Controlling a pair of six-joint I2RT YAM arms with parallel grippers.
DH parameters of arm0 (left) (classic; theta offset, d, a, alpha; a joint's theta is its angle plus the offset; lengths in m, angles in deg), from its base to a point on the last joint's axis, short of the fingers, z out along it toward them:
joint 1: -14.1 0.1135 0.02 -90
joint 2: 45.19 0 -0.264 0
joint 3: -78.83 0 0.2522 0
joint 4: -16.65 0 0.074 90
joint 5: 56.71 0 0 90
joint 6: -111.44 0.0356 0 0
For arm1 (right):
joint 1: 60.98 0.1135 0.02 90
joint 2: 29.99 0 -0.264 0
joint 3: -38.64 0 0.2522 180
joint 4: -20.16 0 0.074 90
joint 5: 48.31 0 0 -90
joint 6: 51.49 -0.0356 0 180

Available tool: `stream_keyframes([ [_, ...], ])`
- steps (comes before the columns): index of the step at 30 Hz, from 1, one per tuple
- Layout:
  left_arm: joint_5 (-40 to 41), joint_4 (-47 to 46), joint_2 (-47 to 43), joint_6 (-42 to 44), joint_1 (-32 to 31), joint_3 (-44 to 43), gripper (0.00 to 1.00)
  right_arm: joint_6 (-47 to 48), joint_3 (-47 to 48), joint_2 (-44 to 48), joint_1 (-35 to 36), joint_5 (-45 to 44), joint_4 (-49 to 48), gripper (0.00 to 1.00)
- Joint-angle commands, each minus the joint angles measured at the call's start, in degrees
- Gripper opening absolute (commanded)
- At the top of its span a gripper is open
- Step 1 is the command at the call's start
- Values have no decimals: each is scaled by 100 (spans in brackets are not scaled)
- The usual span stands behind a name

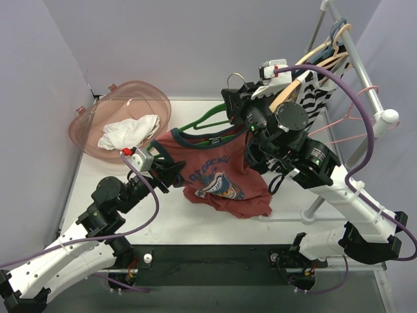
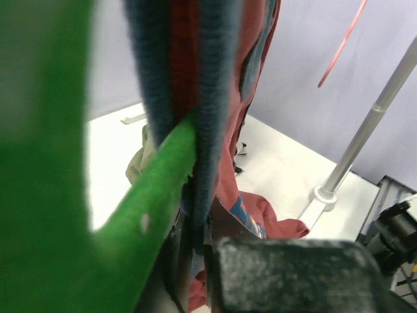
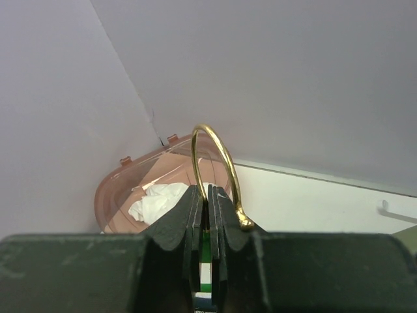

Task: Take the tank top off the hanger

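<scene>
Tank top, red with blue trim and a print on its front, hangs on a green hanger just to the right of the pink basin. Its lower hem is bunched on the white bench, nearer the arm bases than the basin is. The garment is not yet off the hanger. In the left wrist view one green arm of the hanger runs up inside a blue-edged shoulder strap, with red fabric falling away behind it.

The right pincer is up at the top of the hanger, to the right of the basin and above the garment. Its two fingers are pressed together on the hanger's neck, and the gold hook curves up from between them.

The left pincer is at the tank top's shoulder on the basin side, just below and right of the basin, with its tips against the blue edging. Both dark fingers show in the left wrist view, clamped on the strap.

A crumpled white cloth lies inside the basin. Far to the right of the basin stands a clothes rack carrying more hangers and a zebra-striped garment.
</scene>
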Motion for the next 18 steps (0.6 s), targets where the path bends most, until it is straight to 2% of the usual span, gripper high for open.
stream_keyframes([
  [1, 133, -250, -56, 76, 20, -96, 7, -86, -202, 308, 78, -17, -713, 0],
  [2, 142, -110, -83, 59, 11, -96, 0, -33, -273, 335, 52, -139, -722, 0],
  [11, 467, 725, -689, -336, 20, -165, 0, 284, -1011, 704, -413, -518, -775, 0],
  [18, 959, 1403, -1208, -530, 11, -377, 0, 284, -1047, 766, -599, -527, -687, 0],
])
